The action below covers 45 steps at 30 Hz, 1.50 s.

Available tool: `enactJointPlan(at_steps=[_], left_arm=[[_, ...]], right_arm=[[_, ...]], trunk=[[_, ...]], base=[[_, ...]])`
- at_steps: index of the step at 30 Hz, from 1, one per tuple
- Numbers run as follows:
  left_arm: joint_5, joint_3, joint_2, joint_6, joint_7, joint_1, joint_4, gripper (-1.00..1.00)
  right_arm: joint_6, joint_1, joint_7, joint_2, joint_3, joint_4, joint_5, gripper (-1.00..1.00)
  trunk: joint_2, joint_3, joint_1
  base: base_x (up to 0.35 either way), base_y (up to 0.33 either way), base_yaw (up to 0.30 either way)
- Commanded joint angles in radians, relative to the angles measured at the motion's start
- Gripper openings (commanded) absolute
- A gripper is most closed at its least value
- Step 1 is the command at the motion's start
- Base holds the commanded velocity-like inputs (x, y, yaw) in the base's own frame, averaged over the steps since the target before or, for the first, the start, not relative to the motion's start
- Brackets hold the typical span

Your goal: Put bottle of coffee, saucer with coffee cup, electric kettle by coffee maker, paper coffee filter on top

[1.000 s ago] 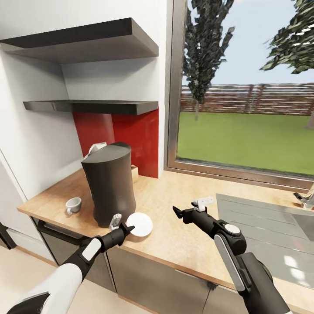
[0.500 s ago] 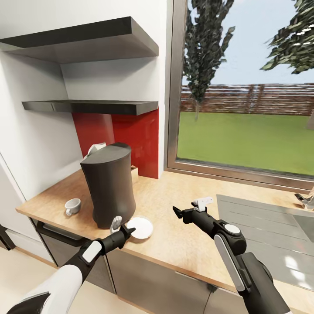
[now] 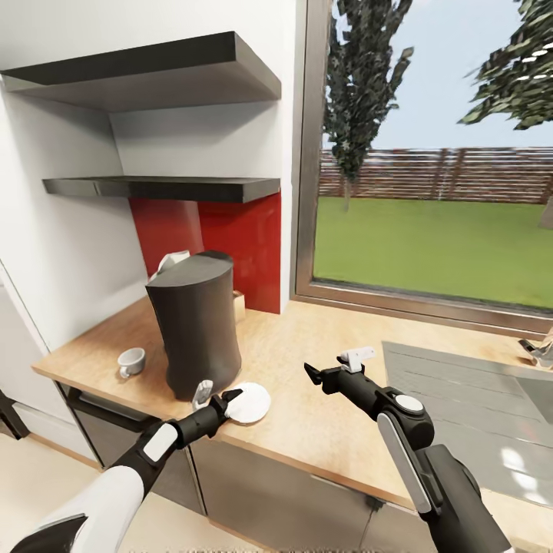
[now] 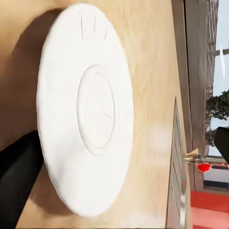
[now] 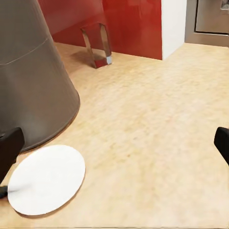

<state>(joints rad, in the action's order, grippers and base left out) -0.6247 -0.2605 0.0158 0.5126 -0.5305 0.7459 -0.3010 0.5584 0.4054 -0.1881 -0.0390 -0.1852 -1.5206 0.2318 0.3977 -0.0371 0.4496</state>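
The left gripper (image 3: 224,401) is open at the rim of the white saucer (image 3: 249,402), which lies flat on the wooden countertop (image 3: 307,430) just beside the dark coffee maker (image 3: 193,326), near the counter's front edge. The step looks best finished by gently backing off level, away from the edge. The right gripper (image 3: 330,370) hovers open over bare counter, with clear room toward the sink (image 3: 476,399); the coffee cup (image 3: 131,361) waits left of the coffee maker.

Bright, even daylight is cast from the window (image 3: 430,223); soft shadows are seen, and wrist views are slightly blurred.
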Motion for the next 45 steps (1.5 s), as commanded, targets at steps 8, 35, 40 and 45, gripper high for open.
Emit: enactJointPlan(at_steps=[8, 35, 40, 45], left_arm=[[0.006, -0.001, 0.001, 0.005, 0.002, 0.000, 0.000, 1.00], [0.253, 0.048, -0.009, -0.292, -0.010, -0.349, 0.007, 1.00], [0.404, 0.051, -0.019, -0.519, -0.004, -0.456, 0.050, 1.00], [0.493, 0.052, -0.057, -0.710, 0.069, -0.523, 0.124, 1.00]], right_arm=[[0.005, 0.001, -0.001, -0.001, 0.000, -0.001, 0.003, 1.00], [0.005, 0.001, -0.001, -0.001, 0.000, -0.001, 0.001, 1.00], [0.006, 0.001, -0.003, -0.002, 0.000, -0.001, 0.003, 1.00], [0.004, 0.001, -0.005, -0.002, 0.000, -0.001, 0.002, 1.00]], trunk=[[0.002, -0.003, 0.000], [0.002, -0.003, 0.000], [0.002, -0.003, 0.000], [0.002, -0.003, 0.000]], base=[[-0.236, 0.208, 0.000], [-0.132, 0.086, 0.000], [0.000, 0.000, 0.000], [0.000, 0.000, 0.000]])
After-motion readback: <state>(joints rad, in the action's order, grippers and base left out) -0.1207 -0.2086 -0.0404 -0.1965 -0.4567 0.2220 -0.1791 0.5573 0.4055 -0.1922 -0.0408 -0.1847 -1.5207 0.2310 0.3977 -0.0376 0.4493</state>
